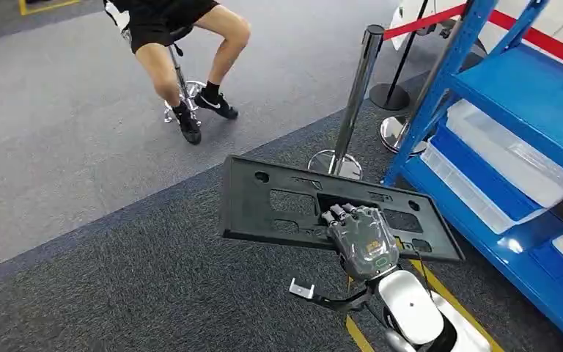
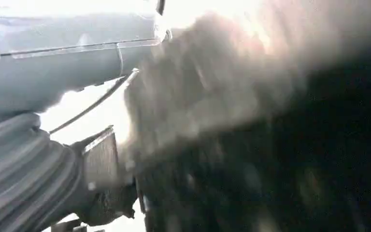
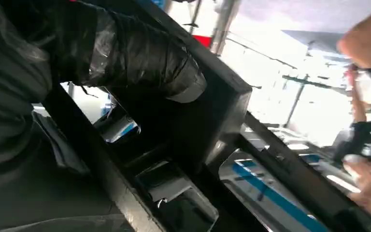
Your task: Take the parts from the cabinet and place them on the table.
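**Right hand carries the black panel beside the rack**

The right hand point(image 1: 361, 238) grips the flat black part point(image 1: 293, 202) by its central cutout, holding it level above the carpet. Clear bins point(image 1: 506, 158) sit on the blue shelving point(image 1: 535, 95) alongside. The left hand's point(image 2: 34, 169) grip cannot be told through blur.

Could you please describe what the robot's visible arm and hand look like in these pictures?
The right hand has a grey translucent back with a small green marking and dark fingers. Behind it, the right arm wears a glossy white shell, with a thin black cable and a small silver bracket beside the wrist.
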Controlling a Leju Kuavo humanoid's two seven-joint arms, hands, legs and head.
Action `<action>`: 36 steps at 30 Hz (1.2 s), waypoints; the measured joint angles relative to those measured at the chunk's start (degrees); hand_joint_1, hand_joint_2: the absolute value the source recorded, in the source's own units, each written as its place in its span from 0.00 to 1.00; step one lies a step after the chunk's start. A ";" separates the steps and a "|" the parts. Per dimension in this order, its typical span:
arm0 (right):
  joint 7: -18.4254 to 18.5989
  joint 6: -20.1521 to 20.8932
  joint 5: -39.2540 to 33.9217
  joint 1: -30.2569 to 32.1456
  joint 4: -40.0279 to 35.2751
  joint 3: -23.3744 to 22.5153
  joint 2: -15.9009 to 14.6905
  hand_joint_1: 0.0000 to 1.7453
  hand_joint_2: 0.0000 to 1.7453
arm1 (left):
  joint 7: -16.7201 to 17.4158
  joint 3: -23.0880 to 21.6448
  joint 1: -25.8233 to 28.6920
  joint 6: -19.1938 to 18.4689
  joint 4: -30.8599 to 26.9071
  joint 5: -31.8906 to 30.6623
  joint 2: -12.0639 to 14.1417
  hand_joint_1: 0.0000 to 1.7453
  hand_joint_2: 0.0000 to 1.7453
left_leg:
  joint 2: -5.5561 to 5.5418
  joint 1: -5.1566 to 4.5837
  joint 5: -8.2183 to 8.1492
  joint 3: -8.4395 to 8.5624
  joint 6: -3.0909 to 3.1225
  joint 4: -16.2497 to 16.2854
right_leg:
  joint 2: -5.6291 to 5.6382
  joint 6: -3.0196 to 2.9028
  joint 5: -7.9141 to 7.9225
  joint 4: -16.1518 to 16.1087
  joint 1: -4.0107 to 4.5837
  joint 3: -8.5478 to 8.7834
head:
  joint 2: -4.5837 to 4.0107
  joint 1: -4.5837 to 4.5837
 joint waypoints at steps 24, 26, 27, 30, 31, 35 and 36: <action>0.37 -0.74 0.96 2.71 -0.57 -0.66 -1.49 1.00 1.00 | -5.69 0.00 0.41 3.76 1.81 2.38 -0.66 0.00 1.00 | -2.08 1.07 -1.46 -6.55 -2.18 9.86 | 4.71 -1.43 1.08 -1.07 -0.46 -0.38 | 0.00 -0.11; 0.37 -0.66 0.96 2.62 -0.59 -0.68 -1.49 1.00 1.00 | -5.66 0.00 0.80 3.37 2.03 2.32 -0.66 0.00 1.00 | 1.91 1.01 1.60 -1.91 -2.06 0.72 | 3.71 -0.96 0.66 -0.94 -0.23 0.10 | 0.00 -0.11; 0.37 -0.66 0.96 2.60 -0.59 -0.72 -1.49 1.00 1.00 | -5.69 0.00 0.96 3.22 2.16 2.30 -0.63 0.00 1.00 | 2.22 0.44 1.36 -1.57 -1.39 0.17 | 3.32 -0.62 0.44 -0.73 0.13 0.02 | 0.00 -0.11; 0.37 -0.68 0.96 2.53 -0.59 -0.72 -1.46 1.00 1.00 | -5.77 0.00 0.97 3.13 2.25 2.23 -0.66 0.00 1.00 | -0.02 0.31 1.74 -2.29 0.12 0.11 | 1.64 0.01 0.57 -0.96 0.23 0.16 | 0.00 -0.09; 0.37 -0.68 0.96 2.53 -0.61 -0.74 -1.46 1.00 1.00 | -5.77 0.00 0.98 3.04 2.25 2.23 -0.68 0.00 1.00 | -0.64 0.58 2.22 -1.79 0.79 -0.68 | 1.86 0.60 0.21 -0.75 0.00 0.29 | 0.00 -0.09; 0.30 -0.63 0.94 2.67 -0.59 -0.77 -1.53 1.00 1.00 | -5.86 0.00 0.82 2.74 2.34 2.16 -0.83 0.00 1.00 | -2.65 0.74 2.58 -1.74 1.60 -0.92 | 8.01 0.86 -7.08 12.05 -0.24 -5.54 | 0.00 -0.07; 0.09 -0.61 0.94 2.80 -0.59 -0.77 -1.53 1.00 1.00 | -5.86 0.00 0.78 2.61 2.34 2.16 -0.83 0.00 1.00 | -3.36 0.66 2.58 -1.81 1.65 -0.81 | 8.15 0.88 -8.19 15.85 -0.14 -7.49 | 0.00 -0.07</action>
